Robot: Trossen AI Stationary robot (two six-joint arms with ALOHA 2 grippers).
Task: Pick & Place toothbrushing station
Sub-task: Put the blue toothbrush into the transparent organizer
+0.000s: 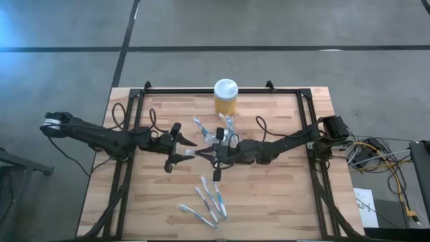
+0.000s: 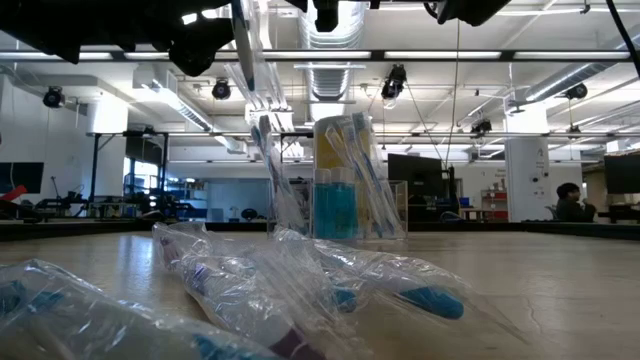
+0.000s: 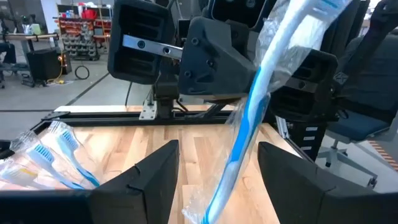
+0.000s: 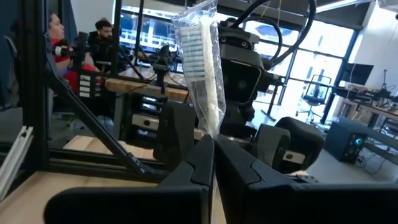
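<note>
One wrapped toothbrush (image 3: 249, 118), blue and white in clear film, we list first: it hangs over the middle of the counter (image 1: 282, 195) between the two tools, long axis tilted steeply, bristle end uppermost in the left wrist view. We see the right tool (image 4: 212, 152) with its fingers pressed together on that wrapper, the bristle head standing up just above the fingertips in the right wrist view. The left tool (image 1: 180, 151) faces it from the other side with its fingers (image 3: 143, 180) spread apart; the handle passes through the gap between them, and we cannot tell whether either finger touches it.

Just beyond the tools, toward the far edge, we note the clear holder (image 2: 355, 190), upright, with several brushes standing in it, heads up and leaning slightly. A yellow jar (image 1: 226, 96) with a white lid stands behind it at the far edge of the counter.

Loose stock: four more wrapped toothbrushes (image 1: 210, 200) lie flat nearer the front edge, well apart from the holder, their long axes running mostly diagonally front to back. In the low view these bagged brushes (image 2: 300, 280) fill the foreground and partly screen the base of the holder.

Beyond the counter, people (image 4: 81, 46) sit at desks in the room.
</note>
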